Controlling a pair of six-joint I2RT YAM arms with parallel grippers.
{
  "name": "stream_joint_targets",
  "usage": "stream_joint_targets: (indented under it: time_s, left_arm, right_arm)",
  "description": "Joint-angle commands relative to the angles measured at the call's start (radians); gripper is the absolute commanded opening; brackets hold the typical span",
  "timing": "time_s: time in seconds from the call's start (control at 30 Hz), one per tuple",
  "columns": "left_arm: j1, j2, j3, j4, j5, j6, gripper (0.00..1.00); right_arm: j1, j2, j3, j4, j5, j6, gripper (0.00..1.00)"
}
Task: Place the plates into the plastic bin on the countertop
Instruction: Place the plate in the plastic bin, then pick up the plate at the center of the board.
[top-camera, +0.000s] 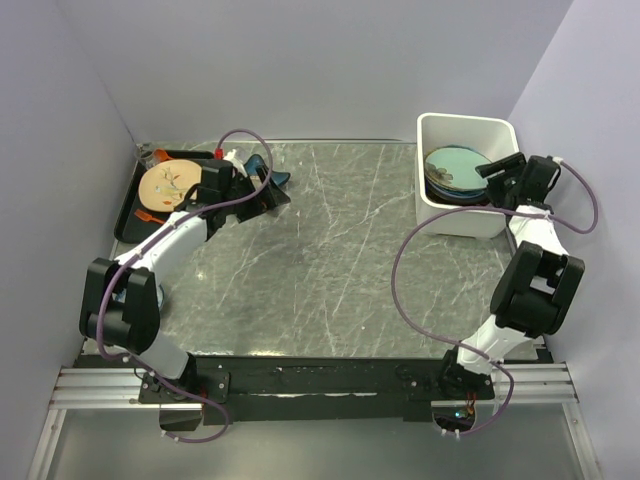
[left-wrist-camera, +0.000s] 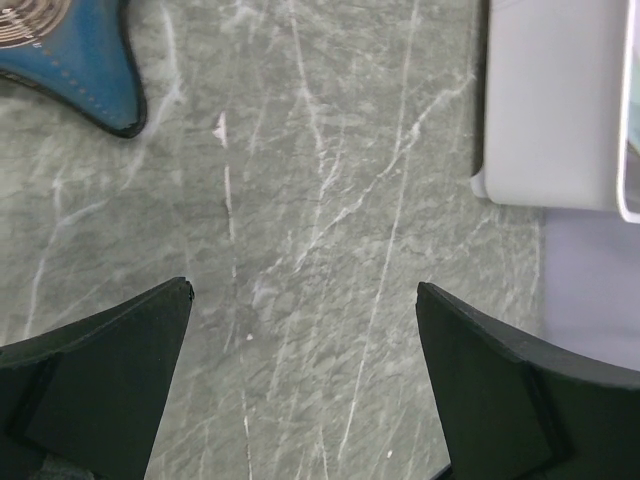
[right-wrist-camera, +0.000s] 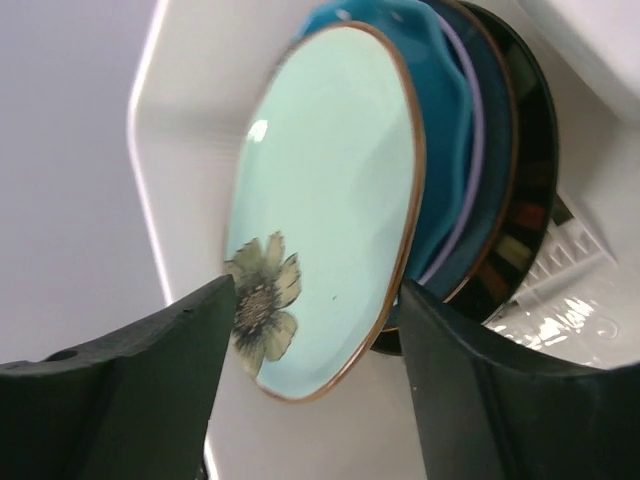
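Grey veined countertop (top-camera: 330, 260), lavender walls on three sides. Two arms, one bin (top-camera: 460, 220), one black tray (top-camera: 130, 215). Plates (right-wrist-camera: 330, 190) stacked in bin, upper right of top view. From right wrist we count four rims for sure, mint flowered one on top, lower ones mostly hidden. One cream plate (top-camera: 160, 185) on tray, upper left, partly behind left arm. Blue pad (left-wrist-camera: 85, 60) cut off at frame edge; we can't name it. Left gripper (left-wrist-camera: 304, 288) spread wide over bare stone, holding nothing. Right gripper (right-wrist-camera: 318, 290) parted above stack, gripping nothing.
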Motion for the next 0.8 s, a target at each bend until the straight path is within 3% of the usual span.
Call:
stream_joint_targets:
  time_s: [0.0, 0.43, 0.77]
  left_arm:
    - [-0.005, -0.067, 0.026, -0.034, -0.057, 0.044, 0.99]
    - [0.0, -0.055, 0.052, -0.141, -0.197, 0.025, 0.99]
    - [0.027, -0.018, 0.041, -0.152, -0.206, -0.011, 0.99]
  right_arm:
    - [-0.001, -0.107, 0.044, -0.096, 0.027, -0.054, 0.76]
    - [0.003, -0.283, 0.041, -0.132, 0.001, -0.076, 0.79]
    - [0.186, -0.237, 0.103, -0.164, -0.016, -0.117, 0.79]
